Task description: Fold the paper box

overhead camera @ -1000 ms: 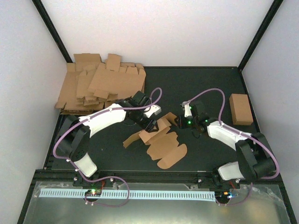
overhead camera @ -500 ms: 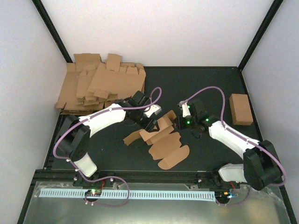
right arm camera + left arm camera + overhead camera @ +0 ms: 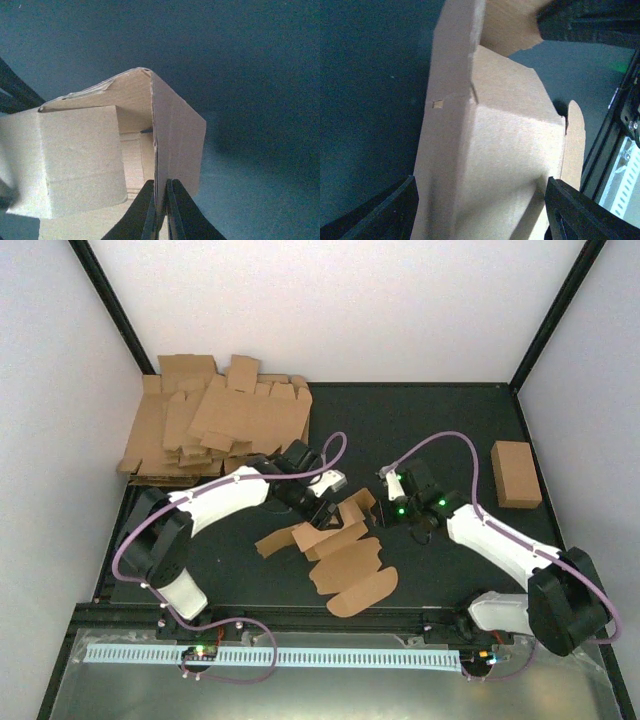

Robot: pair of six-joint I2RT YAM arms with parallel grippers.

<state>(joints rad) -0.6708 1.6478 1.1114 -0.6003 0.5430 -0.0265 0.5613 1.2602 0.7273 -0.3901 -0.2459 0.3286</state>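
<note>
The paper box (image 3: 340,550) is a brown die-cut blank, partly folded, lying mid-table with rounded flaps spread toward the near edge. My left gripper (image 3: 322,502) reaches onto its upper left part. In the left wrist view its jaws (image 3: 480,200) stand wide, one finger (image 3: 385,212) on each side of a creased panel of the box (image 3: 510,140). My right gripper (image 3: 385,502) meets the box from the right. In the right wrist view it (image 3: 161,192) is shut on the lower edge of an upright flap (image 3: 177,145), with the folded panel (image 3: 80,155) to the left.
A thick heap of flat cardboard blanks (image 3: 215,425) fills the back left corner. A smooth cardboard brick (image 3: 516,473) lies at the right edge. White walls enclose the black table; a white toothed strip (image 3: 300,655) runs along the near rail.
My right gripper moved a little toward the near edge and closed on the box's flap. The left jaws widened. The blank shifted slightly left and toward the near edge.
</note>
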